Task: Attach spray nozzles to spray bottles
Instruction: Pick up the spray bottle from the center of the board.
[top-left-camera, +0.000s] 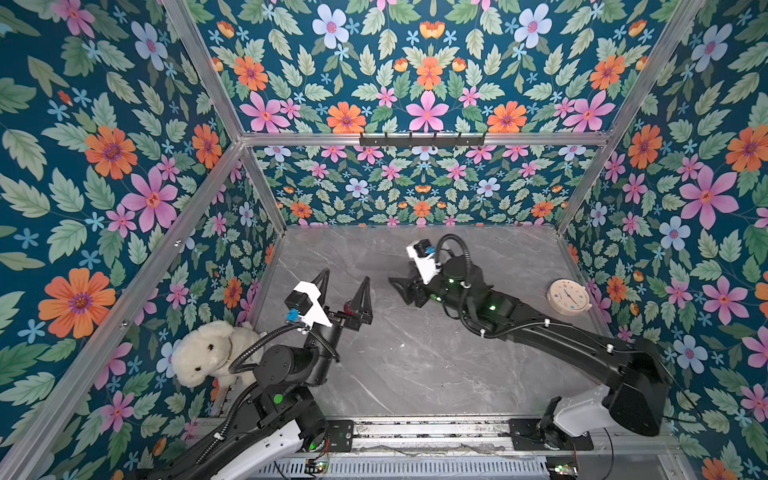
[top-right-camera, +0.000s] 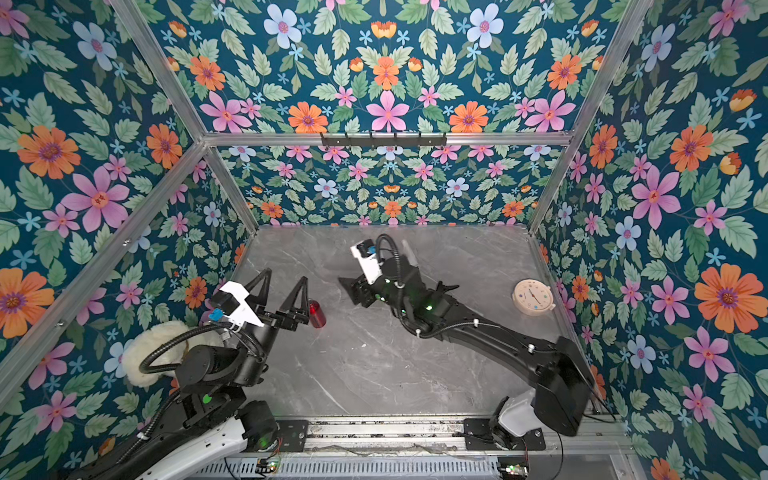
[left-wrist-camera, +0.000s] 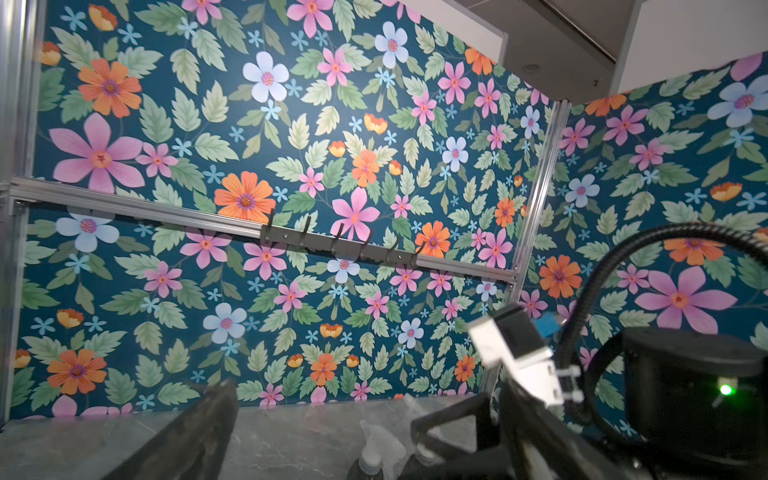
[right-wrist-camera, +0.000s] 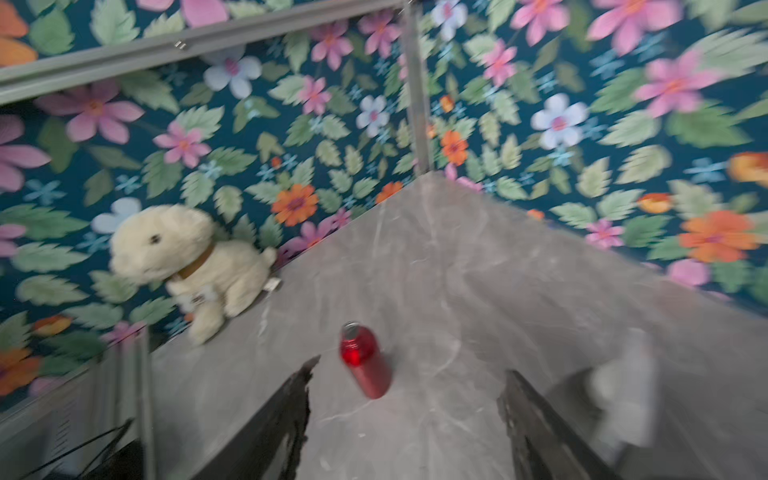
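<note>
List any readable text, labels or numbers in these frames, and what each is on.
No text can be read in any view.
Clock dial: marks too small to read.
Plush dog tag: blurred.
Red bottle: no label shows.

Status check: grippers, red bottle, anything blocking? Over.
Left gripper open, empty. Right gripper open, empty. Red bottle upright on table, neck bare, no nozzle. Nothing between it and right gripper; left gripper close beside it.
</note>
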